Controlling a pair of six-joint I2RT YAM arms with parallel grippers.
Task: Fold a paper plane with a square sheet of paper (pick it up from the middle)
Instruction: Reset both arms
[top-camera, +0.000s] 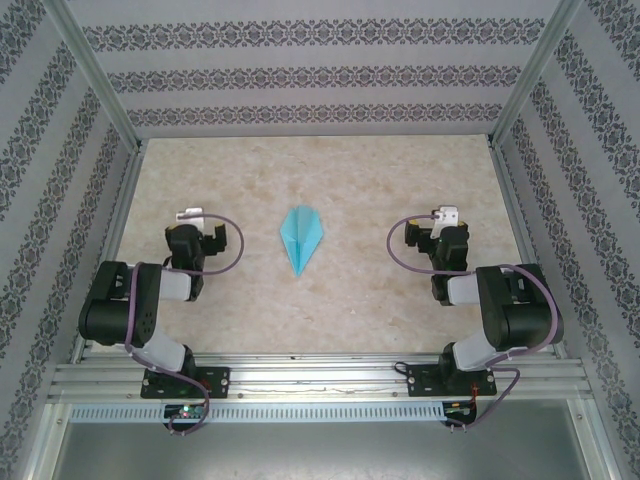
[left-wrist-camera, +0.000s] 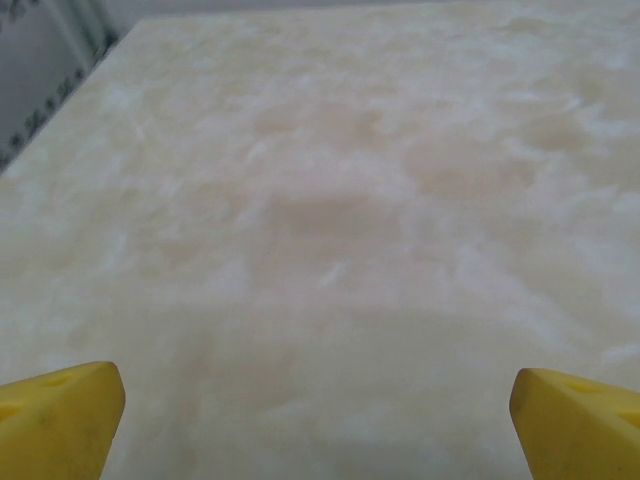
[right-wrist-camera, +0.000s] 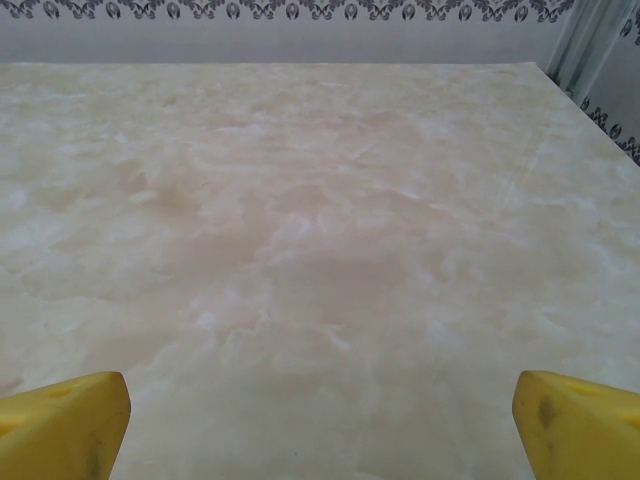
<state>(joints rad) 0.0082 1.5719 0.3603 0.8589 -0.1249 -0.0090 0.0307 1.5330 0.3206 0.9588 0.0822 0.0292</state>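
The paper plane (top-camera: 301, 238) lies flat near the middle of the table (top-camera: 350, 170), between the two arms and well apart from both, with bare surface on every side. It is a slim kite-shaped dart of turquoise-blue paper with a centre crease, and its longer, narrower point faces the near edge. The tabletop is a smooth, pale beige slab with cloudy marble-like mottling, and it runs unbroken to the walls (top-camera: 300, 75), which are light grey with dark ornamental bands. Slim metal posts (top-camera: 95, 75) rise at the far corners, and a ribbed aluminium rail (top-camera: 320, 380) closes the near edge where the arm bases are bolted. The left gripper (left-wrist-camera: 318, 425) sits left of the plane with its jaws spread wide and nothing between them; its blunt yellow fingers (left-wrist-camera: 60, 415) stand at the lower corners of the wrist view. The right gripper (right-wrist-camera: 320, 425), right of the plane, is likewise wide open and empty, its yellow fingers (right-wrist-camera: 580, 420) matte and wedge-shaped over bare table.
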